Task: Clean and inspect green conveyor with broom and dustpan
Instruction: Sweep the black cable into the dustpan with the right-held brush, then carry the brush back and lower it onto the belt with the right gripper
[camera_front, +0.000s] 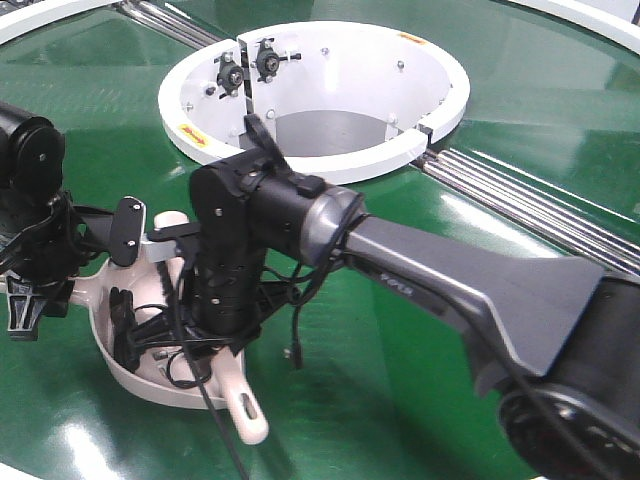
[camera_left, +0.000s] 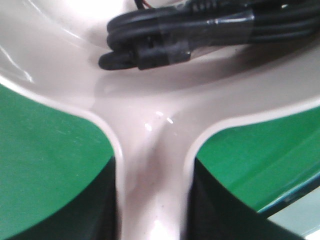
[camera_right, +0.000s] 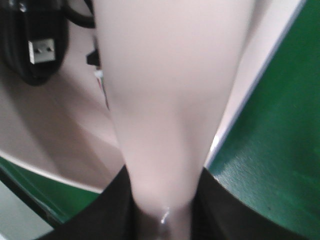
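The left gripper (camera_left: 152, 200) is clamped on the handle of the pale pinkish-beige plastic scoop dustpan (camera_left: 150, 125), bracing it steady on the glossy dark-green conveyor belt (camera_front: 400, 420). The right gripper (camera_right: 162, 210) pinches the smooth slim beige broom (camera_right: 170, 100) above it, seemingly to sweep the black cable bundle (camera_left: 190, 35) in.

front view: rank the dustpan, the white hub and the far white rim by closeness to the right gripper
1. dustpan, just under the right gripper, lower left.
2. white hub, behind the gripper, top centre.
3. white rim, top right corner, farthest.
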